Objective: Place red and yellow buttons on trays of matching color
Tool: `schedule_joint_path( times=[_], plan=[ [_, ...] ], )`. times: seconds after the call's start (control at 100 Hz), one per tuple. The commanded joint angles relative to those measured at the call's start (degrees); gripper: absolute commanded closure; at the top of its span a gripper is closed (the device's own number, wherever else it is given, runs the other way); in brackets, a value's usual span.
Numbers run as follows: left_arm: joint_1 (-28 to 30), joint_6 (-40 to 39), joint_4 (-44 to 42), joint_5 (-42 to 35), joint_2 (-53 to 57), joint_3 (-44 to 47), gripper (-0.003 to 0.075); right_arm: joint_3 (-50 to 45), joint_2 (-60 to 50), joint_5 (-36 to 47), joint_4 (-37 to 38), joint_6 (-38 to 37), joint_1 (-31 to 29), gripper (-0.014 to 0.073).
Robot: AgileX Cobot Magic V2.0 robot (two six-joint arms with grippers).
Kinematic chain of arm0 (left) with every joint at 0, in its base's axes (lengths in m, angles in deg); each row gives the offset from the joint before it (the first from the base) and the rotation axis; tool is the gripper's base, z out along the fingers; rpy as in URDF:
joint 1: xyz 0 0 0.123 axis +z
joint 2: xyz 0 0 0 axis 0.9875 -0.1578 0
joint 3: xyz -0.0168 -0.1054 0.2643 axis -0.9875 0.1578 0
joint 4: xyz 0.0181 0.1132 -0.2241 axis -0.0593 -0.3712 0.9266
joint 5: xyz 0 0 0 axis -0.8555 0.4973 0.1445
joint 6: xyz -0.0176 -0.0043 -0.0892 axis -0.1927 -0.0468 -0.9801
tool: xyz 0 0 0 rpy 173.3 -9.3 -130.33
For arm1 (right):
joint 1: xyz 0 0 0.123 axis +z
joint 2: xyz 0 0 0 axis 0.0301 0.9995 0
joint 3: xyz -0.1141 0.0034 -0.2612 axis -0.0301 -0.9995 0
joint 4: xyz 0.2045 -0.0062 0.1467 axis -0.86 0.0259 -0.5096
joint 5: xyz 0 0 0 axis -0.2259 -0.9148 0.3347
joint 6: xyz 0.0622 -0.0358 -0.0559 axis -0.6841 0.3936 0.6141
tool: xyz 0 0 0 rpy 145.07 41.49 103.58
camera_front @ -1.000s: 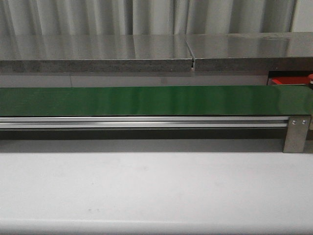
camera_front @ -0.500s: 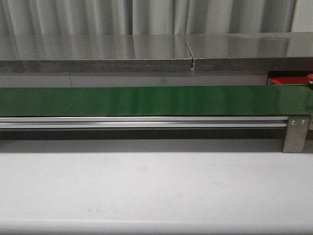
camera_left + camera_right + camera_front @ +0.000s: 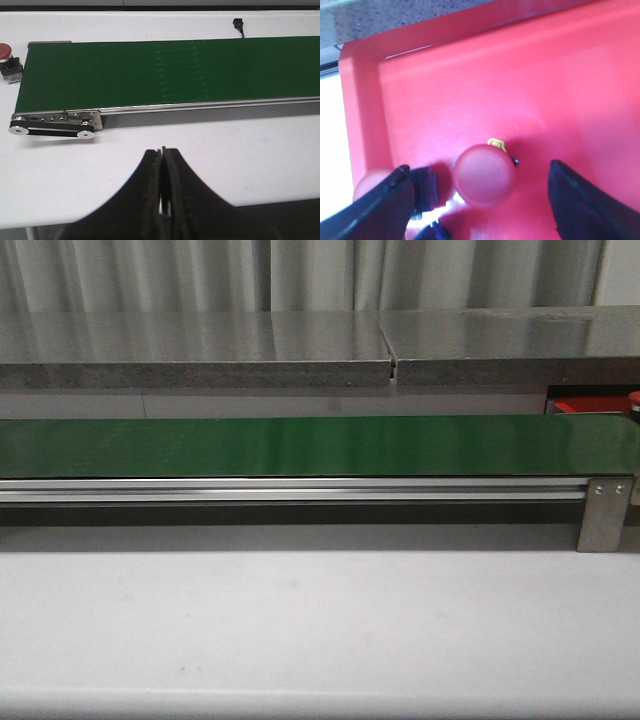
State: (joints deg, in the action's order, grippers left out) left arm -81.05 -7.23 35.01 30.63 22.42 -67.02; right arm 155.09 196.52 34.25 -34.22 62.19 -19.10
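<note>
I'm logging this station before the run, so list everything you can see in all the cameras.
green belt: one, green, running across the white table
white table: one, white, under the belt
grey counter: one, grey, behind the belt
red tray: one, red, under the right tool
red button: one, red, in the tray between the right tool's fingers
second red button: one, red, blurred, partly hidden behind a finger
red-capped button: one, red on a dark base, on the table beside the belt's end
black plug: one, black, beyond the belt
left tool: black, shut, over the table
right tool: dark, open, over the tray
</note>
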Motion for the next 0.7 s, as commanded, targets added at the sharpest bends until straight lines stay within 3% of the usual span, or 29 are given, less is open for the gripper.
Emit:
schedule_joint_path(
  times=[0.0, 0.09, 0.25, 0.38, 0.69],
  plan=[
    [-0.3, -0.2, 0.8, -3.5, -0.1, -1.2, 0.0741, 1.9, -5.8, -0.5, 1.9, 1.2, 0.1, 0.0074],
    [-0.3, -0.2, 0.8, -3.5, -0.1, -1.2, 0.0741, 1.9, -7.5, -3.3, 3.9, 1.6, 1.1, 0.0167],
    [-0.3, -0.2, 0.8, -3.5, -0.1, -1.2, 0.0741, 1.7, -10.4, -8.0, 4.5, 3.1, 4.1, 0.0487],
    [-0.3, -0.2, 0.8, -3.5, -0.1, -1.2, 0.0741, 1.7, -12.4, -10.6, 5.5, 4.2, 6.6, 0.0676],
    [-0.3, -0.2, 0.8, -3.5, -0.1, -1.2, 0.0741, -3.7, -19.6, -12.8, 5.5, 4.6, 12.0, 0.0666]
  ],
)
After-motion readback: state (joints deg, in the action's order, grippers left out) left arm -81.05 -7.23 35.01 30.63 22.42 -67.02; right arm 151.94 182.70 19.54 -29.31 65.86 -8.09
